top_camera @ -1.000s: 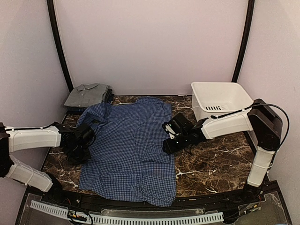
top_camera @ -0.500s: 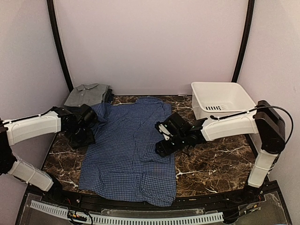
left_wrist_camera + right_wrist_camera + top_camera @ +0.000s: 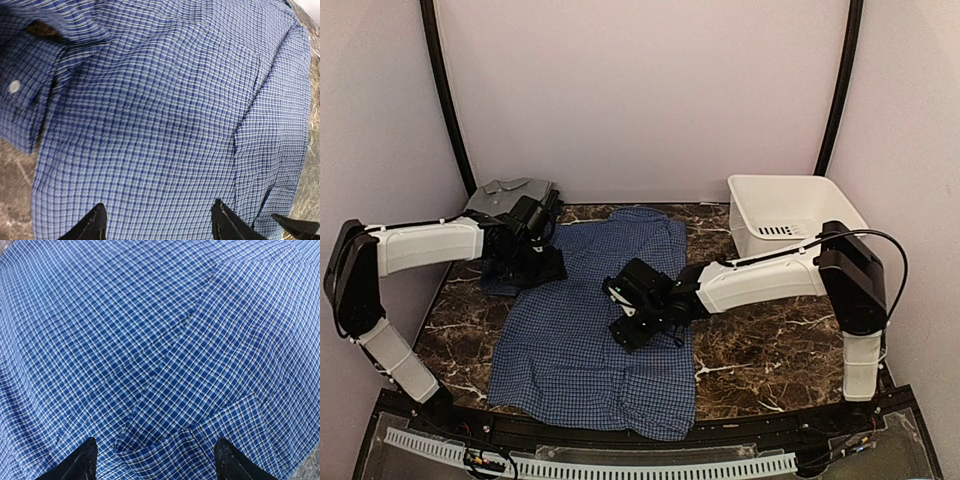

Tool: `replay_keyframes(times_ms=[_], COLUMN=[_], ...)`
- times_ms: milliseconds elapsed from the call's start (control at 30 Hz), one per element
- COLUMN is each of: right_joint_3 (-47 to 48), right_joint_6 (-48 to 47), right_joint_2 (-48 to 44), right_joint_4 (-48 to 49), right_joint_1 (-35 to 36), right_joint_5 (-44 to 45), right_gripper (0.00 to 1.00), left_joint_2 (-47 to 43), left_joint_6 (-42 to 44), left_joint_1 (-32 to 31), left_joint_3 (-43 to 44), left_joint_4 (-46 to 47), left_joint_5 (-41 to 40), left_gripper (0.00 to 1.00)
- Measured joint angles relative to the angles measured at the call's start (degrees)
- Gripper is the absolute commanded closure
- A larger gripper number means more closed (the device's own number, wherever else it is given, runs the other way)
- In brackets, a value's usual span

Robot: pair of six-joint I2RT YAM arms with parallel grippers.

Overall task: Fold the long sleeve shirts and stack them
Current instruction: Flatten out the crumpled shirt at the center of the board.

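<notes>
Reaching farther inward over blue shirt (image 3: 570, 350)

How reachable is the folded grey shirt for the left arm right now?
Probably yes. The left tool hangs open over the far-left corner of the blue shirt, right beside the grey shirt; nothing visible stands between them.

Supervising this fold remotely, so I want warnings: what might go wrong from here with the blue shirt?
The open right gripper hovers over a raised crease in the blue shirt; closing there may pinch extra layers. The left gripper works close to the folded grey shirt and might nudge it.
</notes>
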Motion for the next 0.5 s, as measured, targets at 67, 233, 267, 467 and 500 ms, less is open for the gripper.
replay_keyframes(times_ms=[67,233,267,467,500], right_joint_3=[1.2,2.7,2.6,2.7,2.8], right_joint_6=[0.4,2.2,2.7,5.5,5.8], right_joint_2=[1.4,3.1,3.2,3.4,3.4], right_joint_4=[-1.6,-5.1,-5.7,-7.9,-8.2], right_joint_1=[0.6,1.1,1.1,1.1,1.1], right_joint_5=[1.1,3.8,4.3,7.3,7.6], right_gripper=[0.26,0.36,0.40,0.73,0.80], left_joint_2=[4.2,13.9,15.2,19.5,20.0], left_joint_6=[1.0,2.6,2.8,3.0,3.0], left_joint_1=[0.3,2.6,3.2,6.9,7.6], left_joint_3=[2.0,7.3,8.0,8.8,8.8], left_joint_4=[2.6,7.9,8.7,10.5,10.5], left_joint_5=[1.7,4.1,4.4,4.3,4.2], left_gripper=[0.30,0.31,0.31,0.31,0.31])
